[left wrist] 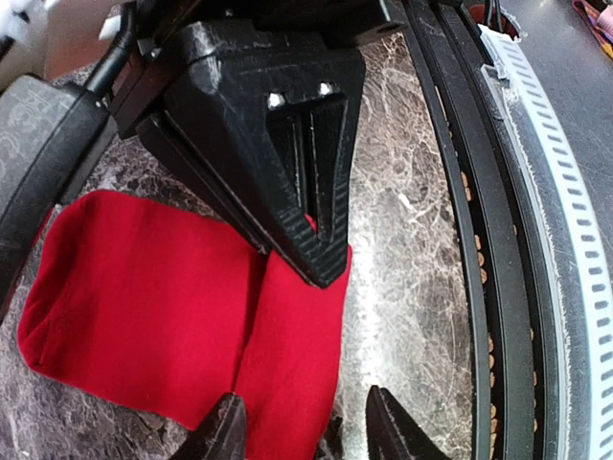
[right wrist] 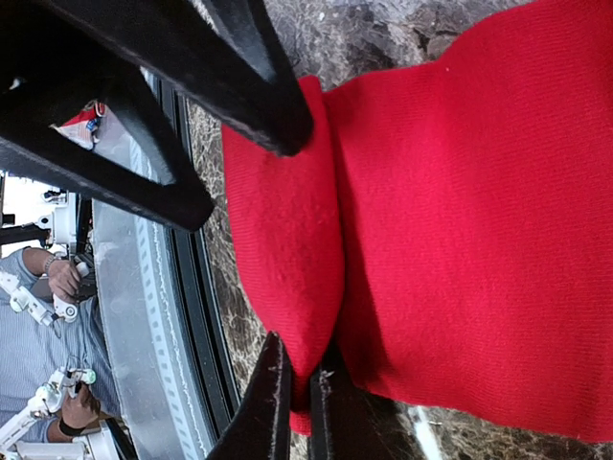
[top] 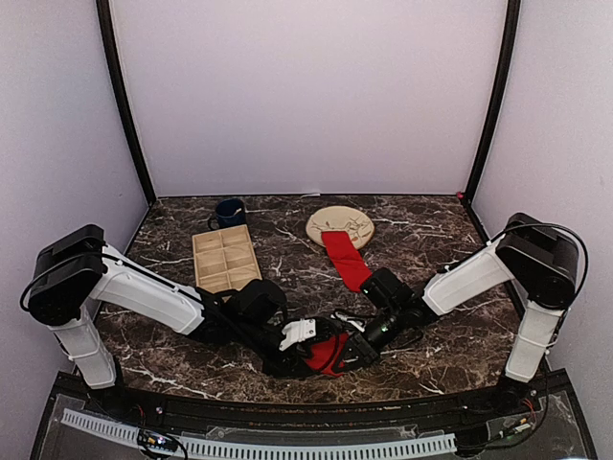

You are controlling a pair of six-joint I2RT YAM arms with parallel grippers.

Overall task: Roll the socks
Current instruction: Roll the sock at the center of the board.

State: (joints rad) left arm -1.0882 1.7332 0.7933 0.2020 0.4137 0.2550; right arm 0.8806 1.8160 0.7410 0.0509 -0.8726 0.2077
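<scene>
Socks lie in two places, both told here from the round beige plate [top: 340, 222] at the back of the marble table [top: 431, 230]. Left of the plate, only the top view shows a dark blue mug [top: 230, 213] and, just in front of it, a beige divided tray [top: 226, 259].

The far sock [top: 347, 261] lies flat. One end rests on the plate's near rim and the rest runs forward from it. The near sock [top: 326, 356] is well in front of the plate. Both arms meet over it, so from above only a scrap of red shows.

The wrist views fill that in: the cloth is doubled over with a raised crease. The left gripper [left wrist: 306, 433] stands spread, with one finger over the sock's edge and the other over bare marble. Whether either finger touches the cloth cannot be told.

The right gripper [right wrist: 299, 407] has its fingers pressed together, pinching the crease. The left wrist view shows this grip from the other side, as a black wedge with its tip on the fold.
</scene>
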